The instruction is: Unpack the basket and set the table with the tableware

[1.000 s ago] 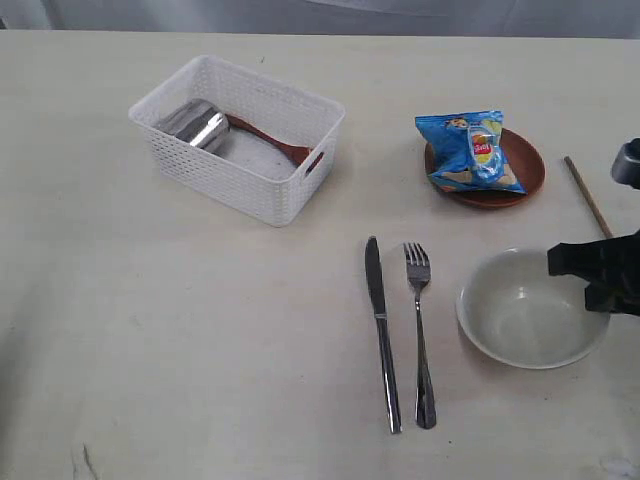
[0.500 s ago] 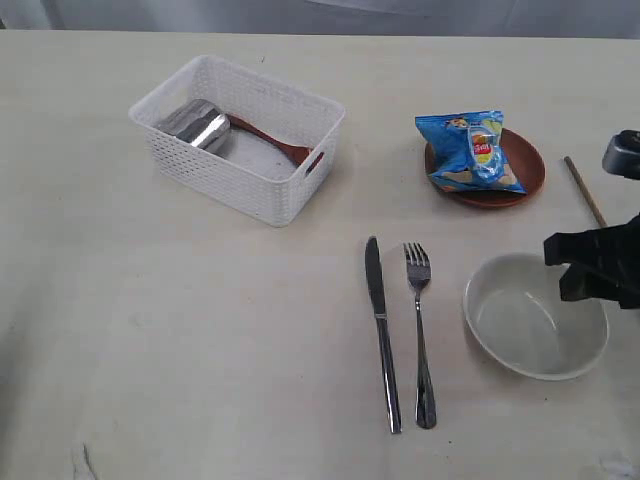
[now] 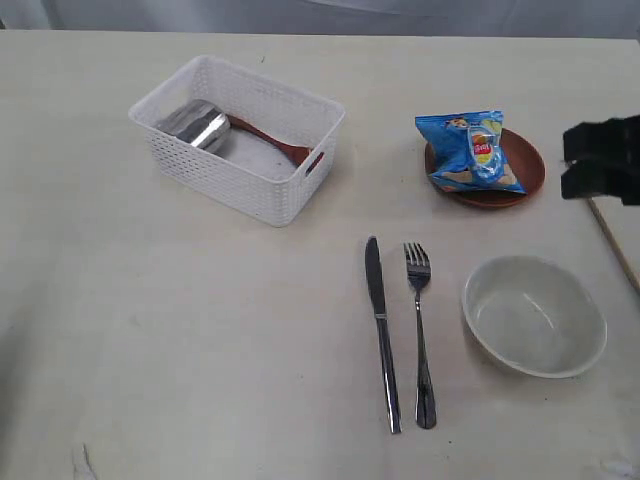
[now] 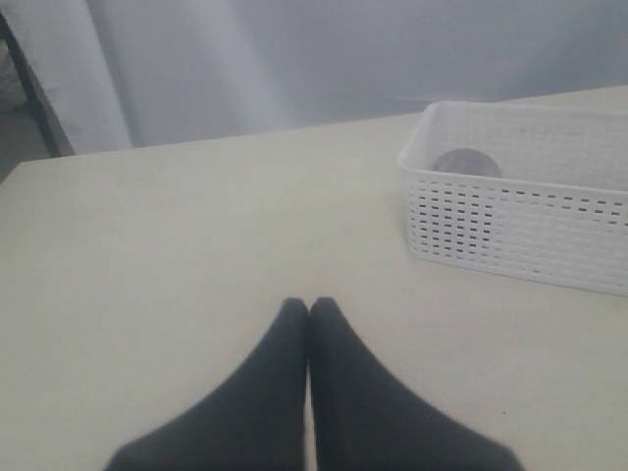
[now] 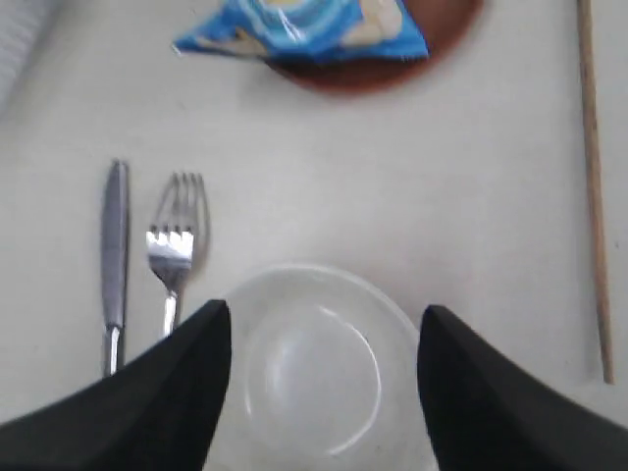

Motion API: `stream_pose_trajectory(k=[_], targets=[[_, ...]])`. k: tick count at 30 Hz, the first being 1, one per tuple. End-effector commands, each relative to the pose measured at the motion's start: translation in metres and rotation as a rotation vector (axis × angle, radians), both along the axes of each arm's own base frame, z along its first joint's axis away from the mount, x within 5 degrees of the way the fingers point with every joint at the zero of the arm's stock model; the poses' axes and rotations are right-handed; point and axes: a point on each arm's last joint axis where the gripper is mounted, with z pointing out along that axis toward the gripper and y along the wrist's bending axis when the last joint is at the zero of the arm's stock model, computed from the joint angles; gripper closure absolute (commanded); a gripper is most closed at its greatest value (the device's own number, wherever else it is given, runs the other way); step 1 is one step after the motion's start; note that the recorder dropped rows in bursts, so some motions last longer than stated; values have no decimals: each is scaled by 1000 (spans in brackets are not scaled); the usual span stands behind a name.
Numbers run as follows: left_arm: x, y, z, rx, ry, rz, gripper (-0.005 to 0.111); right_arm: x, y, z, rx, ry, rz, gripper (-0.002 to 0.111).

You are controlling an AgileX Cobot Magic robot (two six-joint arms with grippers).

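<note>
1. Unpacking looks about half done. The basket (image 3: 225,180) stands on the left, far part of the table (image 3: 200,330). The steel cup (image 3: 195,125), lying on its side, and the wooden spoon (image 3: 272,142) are in it, neither taken out yet.
2. The knife (image 3: 380,330) and fork (image 3: 420,335) are set out side by side, not touching. The pale bowl (image 3: 533,315) sits just to their right, upright and empty.
3. Beyond the bowl is the brown plate (image 3: 528,172) with a blue snack bag (image 3: 468,150) lying on it. The chopsticks (image 3: 615,248) show as one thin line near the right edge; I cannot tell whether there is one or two.
4. The right gripper (image 3: 575,162) hangs above the table between plate and chopsticks, jaws spread wide and holding nothing.
5. The left gripper (image 4: 309,309) is pressed fully closed and empty, well above bare table short of the basket.
6. The bowl looks placed, in my judgement. The next move calls for a reach into the basket for the cup or spoon. It must clear the lattice wall and grip the cup's rounded side squarely so it does not roll.
</note>
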Motion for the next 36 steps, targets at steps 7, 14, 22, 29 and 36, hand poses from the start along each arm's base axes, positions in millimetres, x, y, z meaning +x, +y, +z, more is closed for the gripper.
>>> stream_pose_trajectory(k=[7,14,22,29,36], targets=[[0,0,-1,-6,-1,-6,107,-46,1,62,96,-362,7,54],[0,0,-1,-6,-1,-6,107,-72,4,79,175,-462,12,54],[0,0,-1,-6,-1,-6,107,-84,8,85,221,-484,48,54],[2,-5,20,-420,-170,-7,107,-84,9,85,224,-486,62,54],[-5,4,59,-593,-605,-14,107,-84,9,86,221,-494,64,54]])
